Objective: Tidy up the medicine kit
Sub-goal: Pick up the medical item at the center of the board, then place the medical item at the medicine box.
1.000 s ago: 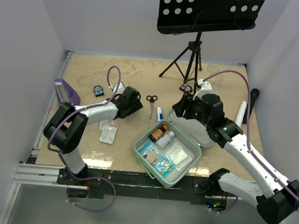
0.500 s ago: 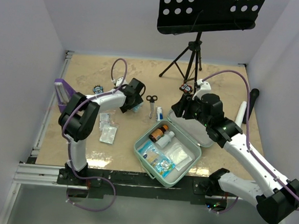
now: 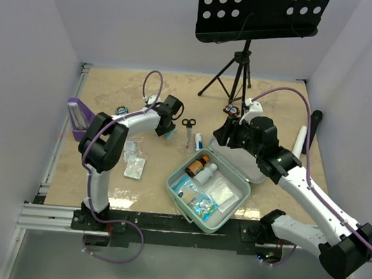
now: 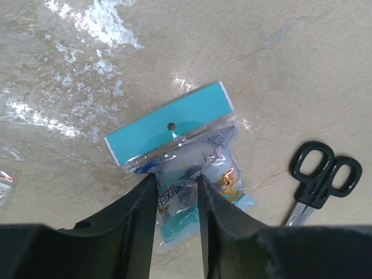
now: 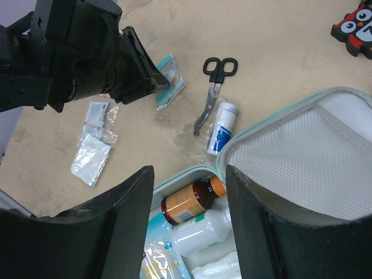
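The medicine kit (image 3: 231, 211) is lying open at 5 o'clock of the top view, the right gripper (image 5: 187, 174) is hovering wide and empty, and the left gripper (image 4: 177, 192), half shut astride the teal packet (image 4: 174, 125) at the kit's 11 o'clock (a true hold I cannot tell), is risking that the smooth film slips out.

Your left arm (image 3: 133, 120) and right arm (image 3: 310, 193) had white shells with black joints, and a purple cable (image 3: 153, 80) looped over each. Your left gripper (image 4: 176, 180) and right gripper (image 5: 189, 170) carried matte black, flat-faced fingers (image 4: 136, 226).
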Robot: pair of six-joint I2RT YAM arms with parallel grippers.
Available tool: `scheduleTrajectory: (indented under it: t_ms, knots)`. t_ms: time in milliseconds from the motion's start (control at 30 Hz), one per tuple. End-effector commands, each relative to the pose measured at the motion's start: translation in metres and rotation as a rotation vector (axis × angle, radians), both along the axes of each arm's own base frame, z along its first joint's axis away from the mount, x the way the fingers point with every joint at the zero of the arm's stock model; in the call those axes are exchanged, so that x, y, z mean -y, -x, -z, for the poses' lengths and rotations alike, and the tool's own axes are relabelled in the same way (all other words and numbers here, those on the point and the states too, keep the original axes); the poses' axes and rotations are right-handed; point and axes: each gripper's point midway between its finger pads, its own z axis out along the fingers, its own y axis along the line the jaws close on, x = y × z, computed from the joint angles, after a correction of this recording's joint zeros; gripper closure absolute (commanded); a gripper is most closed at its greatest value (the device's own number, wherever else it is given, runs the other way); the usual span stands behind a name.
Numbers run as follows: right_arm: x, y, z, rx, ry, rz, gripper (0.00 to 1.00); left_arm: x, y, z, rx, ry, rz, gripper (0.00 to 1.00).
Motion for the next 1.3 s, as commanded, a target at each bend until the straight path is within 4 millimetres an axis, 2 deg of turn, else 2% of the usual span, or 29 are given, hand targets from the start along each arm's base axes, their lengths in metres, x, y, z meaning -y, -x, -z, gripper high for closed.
scheduleTrajectory:
  t_ms: [0, 167, 333, 400, 467, 500, 600, 667, 800, 933, 1067, 1133, 1200, 1267]
  knots:
    - [-0.002, -0.002, -0.013, 0.044, -0.032, -0.003, 0.43, -0.022, 0.027, 0.018, -0.101, -0.086, 0.027, 0.67]
    - [-0.001, 0.0, -0.013, 0.046, -0.035, -0.002, 0.43, -0.028, 0.032, 0.0, -0.067, -0.086, 0.03, 0.77]
    - [-0.001, 0.0, -0.015, 0.049, -0.035, -0.003, 0.43, -0.035, 0.042, -0.037, 0.017, -0.065, 0.039, 0.84]
    - [-0.001, -0.001, -0.015, 0.048, -0.034, -0.003, 0.44, -0.032, 0.051, -0.056, 0.094, -0.046, 0.071, 0.87]
    - [-0.001, -0.001, -0.015, 0.047, -0.03, -0.004, 0.44, -0.022, 0.06, -0.091, 0.226, -0.025, 0.132, 0.88]
    - [-0.001, -0.001, -0.016, 0.05, -0.031, -0.004, 0.44, -0.019, 0.069, -0.094, 0.241, -0.04, 0.167, 0.89]
    - [0.0, -0.002, -0.015, 0.05, -0.025, 0.004, 0.44, -0.004, 0.091, -0.133, 0.362, -0.047, 0.27, 0.9]
    - [0.001, -0.004, -0.016, 0.054, -0.021, 0.01, 0.44, 0.01, 0.108, -0.154, 0.438, -0.016, 0.349, 0.93]
    - [0.003, -0.005, -0.016, 0.053, -0.017, 0.02, 0.44, 0.038, 0.13, -0.19, 0.598, 0.115, 0.529, 0.93]
    - [0.005, -0.007, -0.016, 0.054, -0.006, 0.033, 0.44, 0.072, 0.152, -0.195, 0.609, 0.165, 0.719, 0.94]
    - [0.01, -0.006, -0.015, 0.053, 0.001, 0.052, 0.44, 0.111, 0.175, -0.182, 0.568, 0.155, 0.905, 0.93]
    - [0.016, -0.005, -0.017, 0.057, 0.01, 0.079, 0.44, 0.13, 0.186, -0.182, 0.57, 0.154, 0.99, 0.93]
    - [0.024, -0.005, -0.022, 0.072, 0.01, 0.119, 0.44, 0.145, 0.196, -0.18, 0.567, 0.152, 1.063, 0.92]
    - [0.034, -0.002, -0.036, 0.109, -0.016, 0.165, 0.44, 0.159, 0.204, -0.18, 0.566, 0.16, 1.114, 0.92]
